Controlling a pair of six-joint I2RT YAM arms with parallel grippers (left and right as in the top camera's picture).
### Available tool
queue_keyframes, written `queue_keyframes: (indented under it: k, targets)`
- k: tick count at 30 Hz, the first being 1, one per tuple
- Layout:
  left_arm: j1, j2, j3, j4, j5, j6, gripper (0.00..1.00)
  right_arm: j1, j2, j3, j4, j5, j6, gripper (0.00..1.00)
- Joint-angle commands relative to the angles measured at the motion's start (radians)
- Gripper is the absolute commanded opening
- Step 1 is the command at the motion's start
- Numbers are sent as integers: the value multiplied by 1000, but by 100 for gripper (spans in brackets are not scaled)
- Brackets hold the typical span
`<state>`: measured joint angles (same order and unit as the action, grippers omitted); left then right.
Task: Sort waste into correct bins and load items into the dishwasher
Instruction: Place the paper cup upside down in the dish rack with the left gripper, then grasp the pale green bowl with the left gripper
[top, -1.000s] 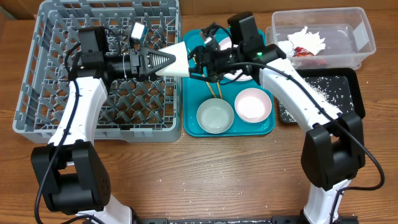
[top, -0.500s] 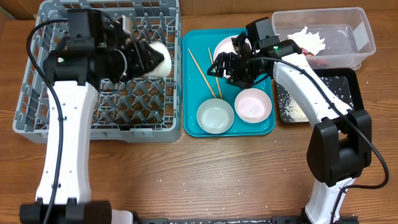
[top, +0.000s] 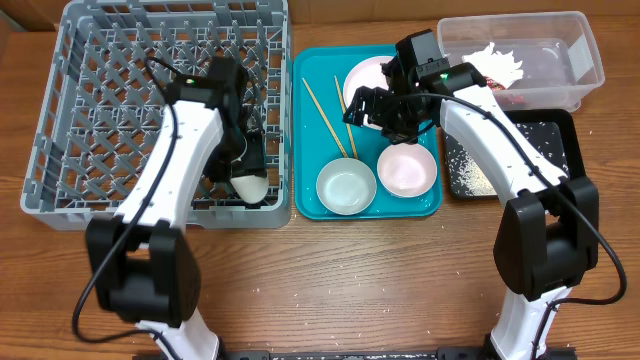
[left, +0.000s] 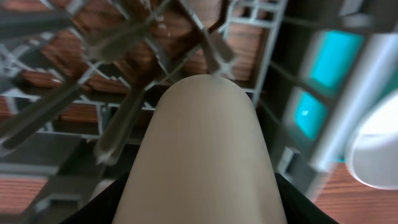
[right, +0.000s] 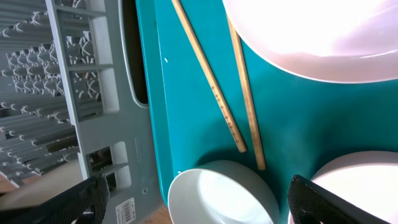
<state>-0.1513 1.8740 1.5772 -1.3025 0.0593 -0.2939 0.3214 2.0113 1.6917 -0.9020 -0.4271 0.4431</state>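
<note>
The left claw (top: 245, 165) is down inside the grey dish rack (top: 60, 120), near the rack's front right corner. It holds the white cup (left: 202, 143). The cup fills the left wrist view, with a dark finger pressed to each side of it. Pegs of the rack stick up just past the cup.

The right claw (right: 198, 182) hangs over the teal tray (top: 310, 205) with its two fingers spread wide and nothing between them. Under it lie the two wooden chopsticks (right: 211, 93), flat on the tray, side by side. The far end of one lies just left of the pink-white plate (top: 362, 75). The plate sits at the back of the tray. At the front of the tray are two bowls, a white bowl (top: 346, 187) on the left and a pink bowl (top: 407, 168) on the right, just beside each other.

The clear tub (top: 585, 50) stands at the back right of the table (top: 350, 280). In it are the white napkin (top: 495, 60) and the red-and-white wrapper (top: 490, 85). The black tray (top: 560, 130) is in front of the tub, and white rice (top: 520, 150) is scattered in it.

A small white sticker (right: 127, 208) shows on the rack's edge in the right wrist view. Its print is too small to read.
</note>
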Motion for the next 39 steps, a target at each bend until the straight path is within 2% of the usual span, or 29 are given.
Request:
queue_keyframes:
  k: [1,2,4,5,6,10,16,19,22,23,27,34,39]
  targets:
    - [-7,51,-8,21,7,18,35,4,-46,-2,2,17,-6,93]
    - [-7,58,-8,31,2,18,41,4,-46,-2,2,17,-6,93]
    - [-6,71,-8,53,-12,18,62,4,-46,-2,2,19,-6,93]
    - [-6,73,-8,55,-13,18,66,4,-46,-2,2,20,-6,93]
    - [-6,75,-8,58,-16,29,86,4,-46,-2,2,20,-6,93]
    - [-6,73,17,48,-27,48,100,4,-49,2,6,-1,5,93]
    - [-6,51,218,-59,-26,47,99,-5,-135,70,-72,28,-7,93]
    - [-10,2,311,-72,3,57,95,-5,-235,83,-180,143,-6,93]
    - [-34,-58,327,-24,101,138,95,-5,-299,83,-284,253,19,93]
    - [-54,-77,327,-1,146,173,96,-5,-320,83,-360,357,72,93]
    - [-108,-72,318,51,177,194,97,-5,-316,81,-463,546,182,92]
    - [-179,-29,309,130,178,189,96,-5,-294,-15,-414,489,212,87]
    - [-217,-28,309,175,165,189,95,-8,-294,-18,-397,483,224,90]
